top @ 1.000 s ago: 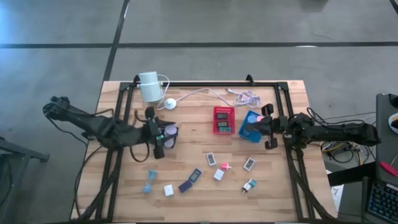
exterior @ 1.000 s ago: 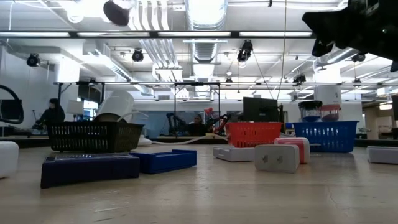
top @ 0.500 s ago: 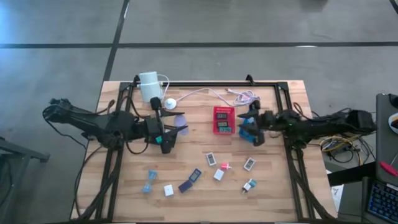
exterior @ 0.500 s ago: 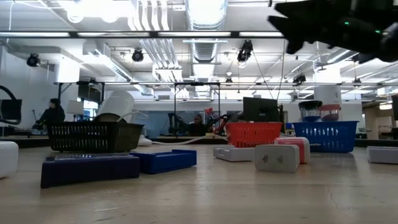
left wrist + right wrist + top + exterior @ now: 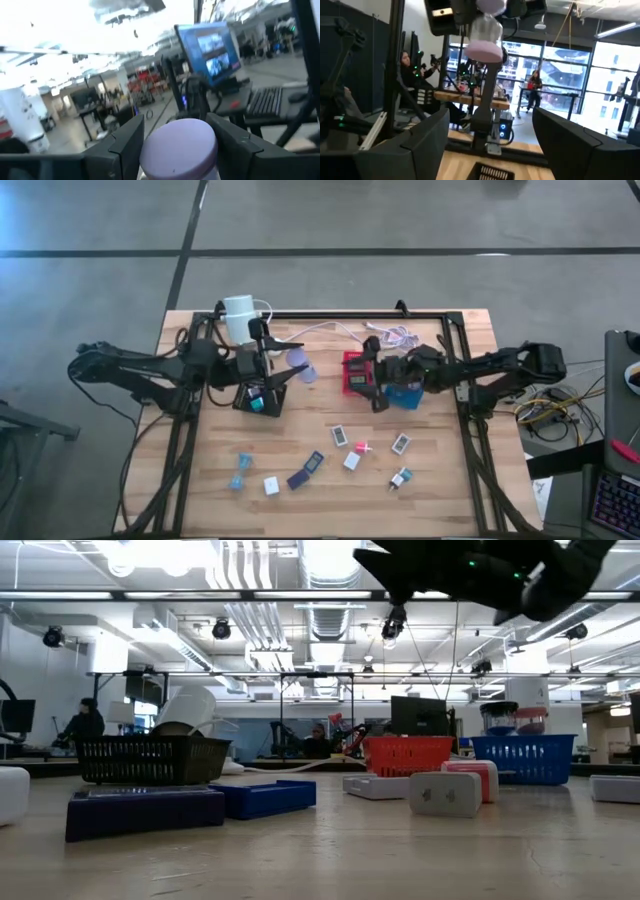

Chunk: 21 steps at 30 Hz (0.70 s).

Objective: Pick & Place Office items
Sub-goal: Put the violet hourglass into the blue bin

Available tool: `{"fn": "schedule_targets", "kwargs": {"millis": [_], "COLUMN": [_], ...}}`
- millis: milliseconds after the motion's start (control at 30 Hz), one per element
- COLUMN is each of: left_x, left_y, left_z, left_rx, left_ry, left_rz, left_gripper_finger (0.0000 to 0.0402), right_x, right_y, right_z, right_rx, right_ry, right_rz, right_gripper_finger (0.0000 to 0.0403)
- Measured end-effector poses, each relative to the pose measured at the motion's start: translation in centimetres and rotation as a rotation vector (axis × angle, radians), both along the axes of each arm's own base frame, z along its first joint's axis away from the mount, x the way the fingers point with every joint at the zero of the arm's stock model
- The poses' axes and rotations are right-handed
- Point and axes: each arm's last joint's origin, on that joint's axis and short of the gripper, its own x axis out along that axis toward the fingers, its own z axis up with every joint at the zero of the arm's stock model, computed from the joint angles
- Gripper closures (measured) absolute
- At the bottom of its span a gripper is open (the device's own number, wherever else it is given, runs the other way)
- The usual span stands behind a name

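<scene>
The left gripper has its fingers clamped on a purple hourglass, lifted above the surface near the black basket. The right gripper reaches toward it over the red basket, fingers apart. A good handover likely means aligning squarely on the hourglass before closing, the left releasing afterwards.

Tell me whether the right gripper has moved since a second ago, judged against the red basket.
Yes. The right gripper, open and empty, has travelled leftward in the high view: from over the blue mesh basket to the small red mesh basket, now over its right edge.
</scene>
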Motion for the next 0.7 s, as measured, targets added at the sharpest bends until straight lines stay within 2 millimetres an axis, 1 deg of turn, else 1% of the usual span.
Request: {"fn": "schedule_targets", "kwargs": {"millis": [67, 200, 300, 467, 700], "left_x": [0.2, 0.5, 0.7, 0.7, 1.0], "left_y": [0.0, -0.1, 0.0, 0.2, 1.1], "left_z": [0.3, 0.8, 1.1, 1.7, 1.7], "left_rx": [0.018, 0.034, 0.036, 0.019, 0.014], "left_ry": [-0.045, -0.143, -0.204, -0.326, -0.366], "left_rz": [-0.019, -0.026, -0.020, 0.007, 0.052], "left_gripper_finger": [0.0208, 0.0208, 0.0208, 0.0208, 0.0208], "right_x": [0.8, 1.8, 2.6, 4.0, 5.9], "right_y": [-0.2, -0.3, -0.4, -0.5, -1.0], "right_z": [0.7, 2.3, 3.2, 4.7, 6.4], "right_rx": [-0.024, -0.100, -0.157, -0.263, -0.273], "right_ry": [-0.036, -0.192, -0.273, -0.340, -0.395], "right_rz": [-0.012, -0.036, -0.058, -0.102, -0.205], "right_gripper_finger": [0.0120, 0.0121, 0.0121, 0.0122, 0.0122]}}
